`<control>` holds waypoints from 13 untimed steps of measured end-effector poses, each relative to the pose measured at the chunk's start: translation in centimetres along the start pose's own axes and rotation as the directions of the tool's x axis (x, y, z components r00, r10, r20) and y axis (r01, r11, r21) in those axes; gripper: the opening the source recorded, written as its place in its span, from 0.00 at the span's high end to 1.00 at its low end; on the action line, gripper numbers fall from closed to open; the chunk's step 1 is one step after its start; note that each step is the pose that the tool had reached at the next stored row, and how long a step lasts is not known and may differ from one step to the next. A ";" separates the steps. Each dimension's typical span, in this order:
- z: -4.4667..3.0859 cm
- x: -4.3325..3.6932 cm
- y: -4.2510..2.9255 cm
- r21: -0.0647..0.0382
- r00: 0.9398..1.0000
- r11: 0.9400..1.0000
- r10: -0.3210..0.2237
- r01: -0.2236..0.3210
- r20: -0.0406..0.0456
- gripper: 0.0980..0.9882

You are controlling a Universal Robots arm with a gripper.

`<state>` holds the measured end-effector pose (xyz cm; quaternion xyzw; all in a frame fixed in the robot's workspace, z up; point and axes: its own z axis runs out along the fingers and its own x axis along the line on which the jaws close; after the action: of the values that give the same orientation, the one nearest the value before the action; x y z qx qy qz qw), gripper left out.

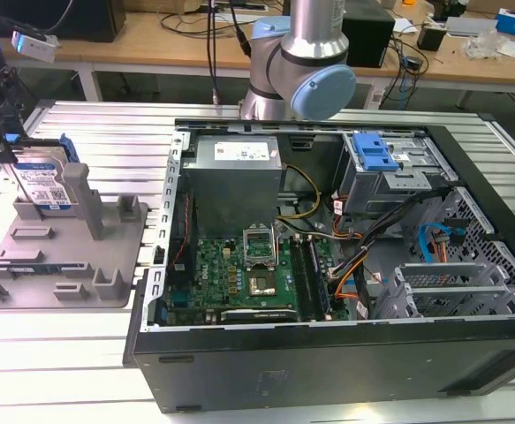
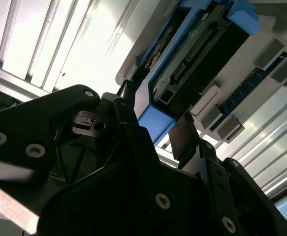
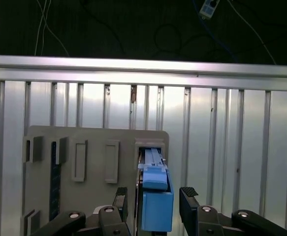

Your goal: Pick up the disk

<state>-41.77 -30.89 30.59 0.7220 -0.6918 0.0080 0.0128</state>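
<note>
The disk [image 1: 41, 184] is a flat rectangular silver metal hard drive with a blue-and-white printed label and blue plastic side rails [image 1: 68, 148]. It stands upright on one long edge in a slot of the grey plastic slotted holder tray [image 1: 63, 258], at the exterior view's left, its label face turned to that camera. In the first wrist view its upper blue rail [image 3: 155, 206] shows edge-on. The second wrist view shows its connector end [image 2: 190, 51], with rows of pins.

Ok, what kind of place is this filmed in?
Likely a robotics lab or workshop: a robot arm rises behind an opened computer case on a slatted metal table, with cluttered wooden benches beyond.
</note>
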 end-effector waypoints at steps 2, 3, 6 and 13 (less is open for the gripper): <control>0.17 0.00 0.02 0.000 1.000 1.000 0.000 0.000 0.000 0.50; 0.29 -0.01 0.02 0.000 1.000 1.000 0.000 0.000 0.000 0.50; 0.46 0.03 0.03 0.000 1.000 1.000 0.000 0.000 0.000 0.50; 0.67 0.11 0.06 0.000 1.000 1.000 0.000 0.000 0.000 0.60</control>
<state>-41.82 -31.02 29.93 0.7219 -0.6918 0.0080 0.0128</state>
